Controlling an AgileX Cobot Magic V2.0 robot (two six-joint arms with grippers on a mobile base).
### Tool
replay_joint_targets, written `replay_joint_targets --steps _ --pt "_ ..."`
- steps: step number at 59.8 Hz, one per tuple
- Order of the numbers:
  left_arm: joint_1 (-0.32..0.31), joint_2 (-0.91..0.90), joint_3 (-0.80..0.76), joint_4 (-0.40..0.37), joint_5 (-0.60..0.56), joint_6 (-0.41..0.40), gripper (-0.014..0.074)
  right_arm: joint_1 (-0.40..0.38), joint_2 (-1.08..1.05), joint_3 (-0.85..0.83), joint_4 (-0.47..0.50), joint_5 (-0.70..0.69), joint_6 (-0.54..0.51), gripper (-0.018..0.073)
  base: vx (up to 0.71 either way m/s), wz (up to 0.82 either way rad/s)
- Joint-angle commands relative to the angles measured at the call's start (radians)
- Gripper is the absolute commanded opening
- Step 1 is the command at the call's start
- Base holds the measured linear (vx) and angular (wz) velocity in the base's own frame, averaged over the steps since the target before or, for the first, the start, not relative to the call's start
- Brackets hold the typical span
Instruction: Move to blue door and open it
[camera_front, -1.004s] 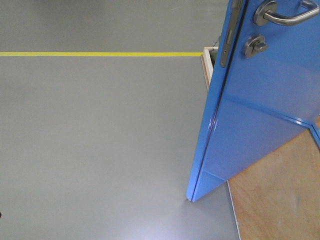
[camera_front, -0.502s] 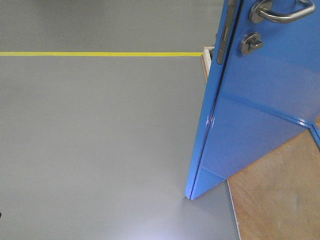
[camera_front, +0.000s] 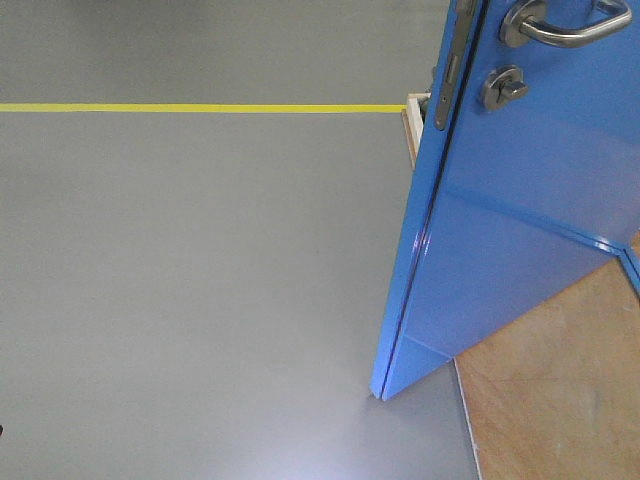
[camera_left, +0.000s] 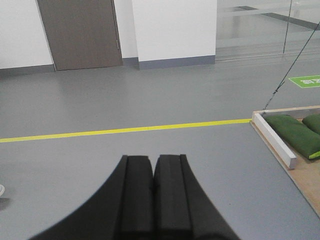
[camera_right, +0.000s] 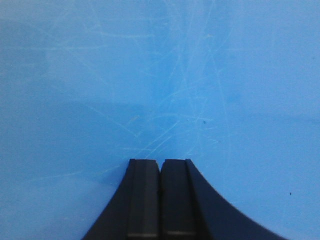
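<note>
The blue door (camera_front: 520, 210) stands ajar at the right of the front view, its free edge turned toward me. High on it sit a silver lever handle (camera_front: 560, 25), a round thumb-turn lock (camera_front: 503, 88) and a dark latch plate (camera_front: 447, 85) on the edge. The scratched blue door (camera_right: 160, 75) fills the right wrist view, with my right gripper (camera_right: 160, 162) shut and empty, pointing straight at the panel. Over grey floor, my left gripper (camera_left: 152, 159) is shut and holds nothing. Neither arm shows in the front view.
A yellow floor line (camera_front: 200, 108) crosses the grey floor ahead. A plywood base (camera_front: 560, 390) lies under the door at the right. In the left wrist view, a white brace (camera_left: 274, 140), green sandbags (camera_left: 295, 134) and a far brown door (camera_left: 80, 32) show.
Over the last second the door's handle and lock have shifted slightly up and left in the front view. In the last half second nothing visibly moved.
</note>
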Motion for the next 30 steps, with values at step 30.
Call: replay_joint_targets --steps 30 --pt "-0.008 -0.014 0.006 0.000 -0.084 -0.003 0.0070 0.000 -0.036 -0.031 -0.003 -0.082 -0.005 -0.0008 0.00 0.00"
